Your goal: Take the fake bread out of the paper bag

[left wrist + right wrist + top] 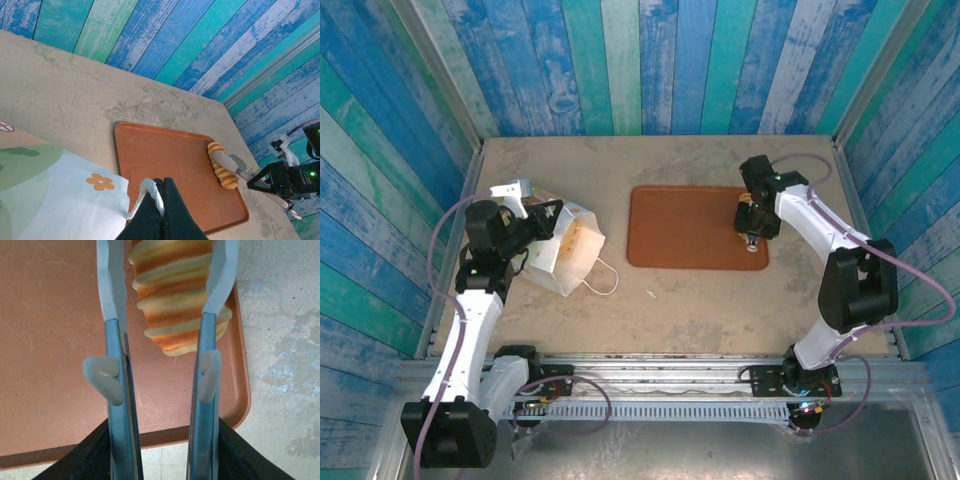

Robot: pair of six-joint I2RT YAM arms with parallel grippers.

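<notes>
Two grippers are busy on either side of the tray (695,228), a flat brown one lying on the table (720,300). Left of the tray and just clear of it, the paper bag (570,252) lies tipped on its side, one white loop handle (604,277) trailing toward the near edge. The left gripper (548,213) sits at the bag's far upper corner; its wrist view shows the dark fingers (172,210) pressed tight together, pinching a white strip of the bag's handle (148,190), with the flower print of the bag (55,185) spread below and cut off by the picture's edge. What lies inside the bag's mouth looks from above like a golden-brown piece of bread. At the tray's right end, the right gripper (752,226) has its jaws partly apart, and its pale fingers (114,300) hover over a ridged roll (175,300), striped orange and cream. The roll's upper part runs out of that view, so its full length is hidden. From the left wrist the roll (223,172) lies along the tray's right rim (150,131), resting on the tray. Beyond the tray stands the blue-green plank wall (650,60).
</notes>
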